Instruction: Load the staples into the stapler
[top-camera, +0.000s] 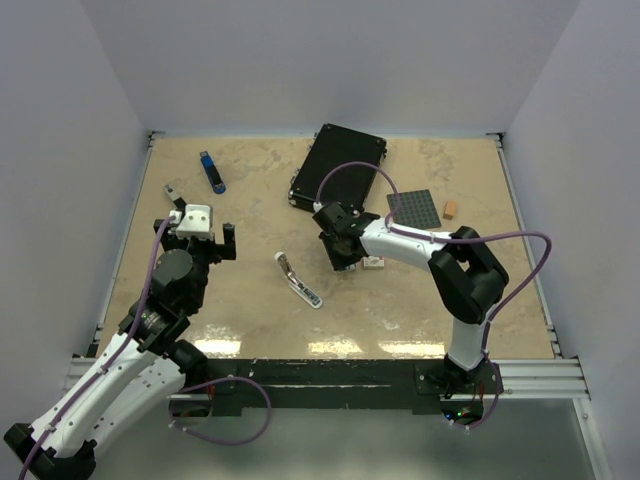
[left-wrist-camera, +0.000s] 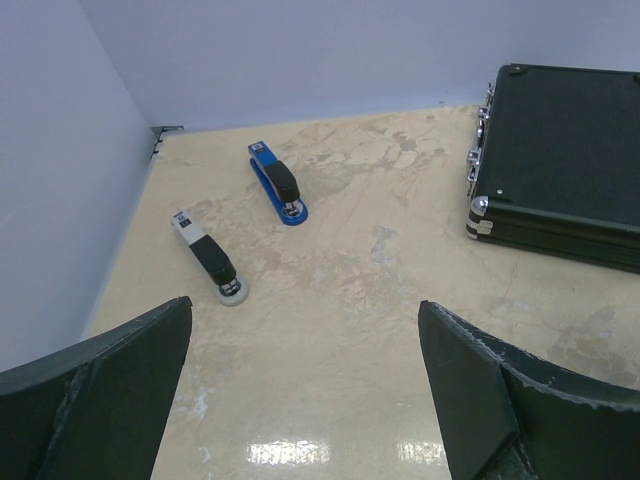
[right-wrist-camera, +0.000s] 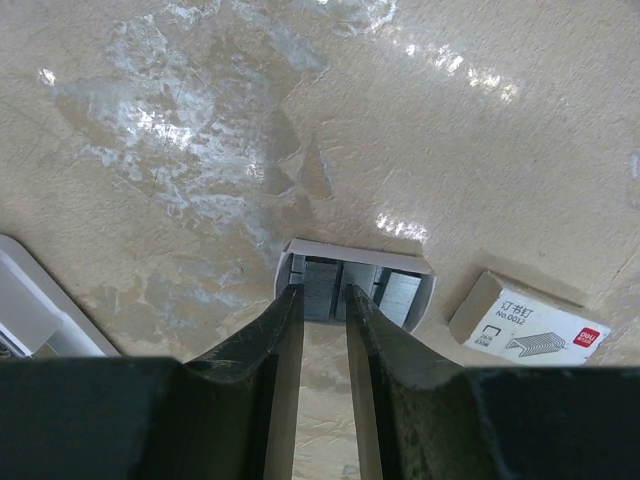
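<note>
Just beside staples (right-wrist-camera: 400, 298), sleeve (right-wrist-camera: 525, 328); right end effector (right-wrist-camera: 322, 292) barely parted, hold unclear; left end effector (left-wrist-camera: 305, 310) agape, empty.

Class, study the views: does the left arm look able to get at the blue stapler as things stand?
Probably yes. The left gripper hangs open, facing the blue stapler, with only bare table between them; the grey stapler lies off to one side and the black case to the other.

The left arm (top-camera: 110, 375) reaches forward from its base. The left hand (left-wrist-camera: 305, 315) hangs above the desk (top-camera: 400, 310), fingers (left-wrist-camera: 100, 390) spread wide. The right arm (top-camera: 465, 285) folds leftward at the elbow. The right hand (right-wrist-camera: 323, 292) points steeply down, fingers (right-wrist-camera: 260, 350) a narrow gap apart.
</note>
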